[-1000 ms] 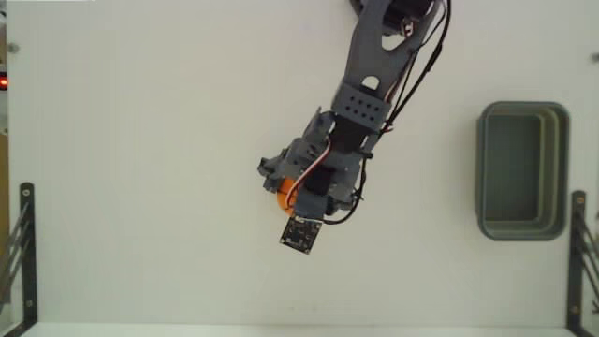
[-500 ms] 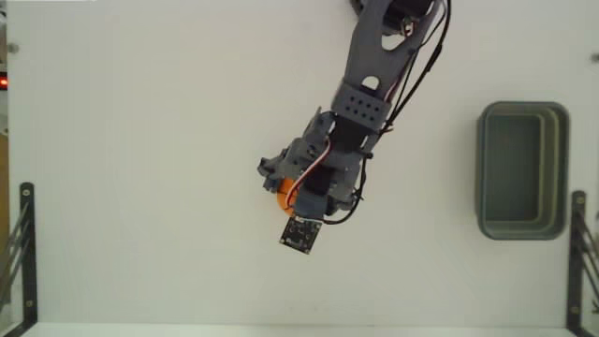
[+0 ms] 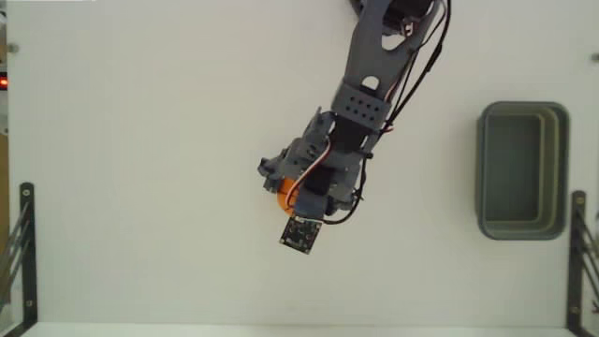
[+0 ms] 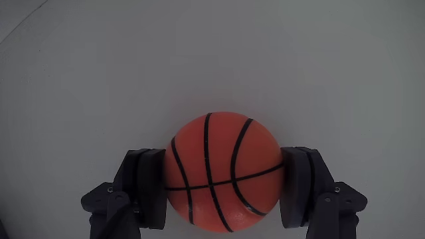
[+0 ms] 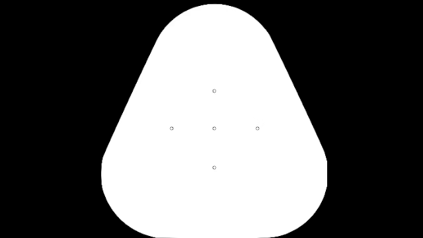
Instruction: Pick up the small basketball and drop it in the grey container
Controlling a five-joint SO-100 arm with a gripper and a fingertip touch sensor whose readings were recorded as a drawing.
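Fixed view first: the grey 3D-printed arm (image 3: 360,103) reaches in from the far edge of the white bench (image 3: 140,140) toward its middle. Only a sliver of the small orange basketball with black seam lines (image 3: 284,194) peeks out from under the wrist, roughly mid-bench and a bit toward the near edge. The rectangular grey-green container with rounded corners and a thick rim (image 3: 522,170) sits by the right edge, well apart from the ball, and looks empty. There are black metal brackets (image 3: 21,248) at the near corners.

Wrist view: the ball (image 4: 222,171) fills the space between the two dark fingers (image 4: 147,187), and both pads look pressed against its sides, so I'd call the claw (image 4: 222,189) clenched on the ball. It looks like the ball is on the bench or barely off it; I can't tell which.

What could go wrong: it's a round, smooth ball held at just two contact spots near its widest part. If the squeeze is light or off-centre, it could squirt out forward during the lift or the swing to the right, then roll away across the bare bench. Letting go too early near the thick rim could also bounce it off instead of in.
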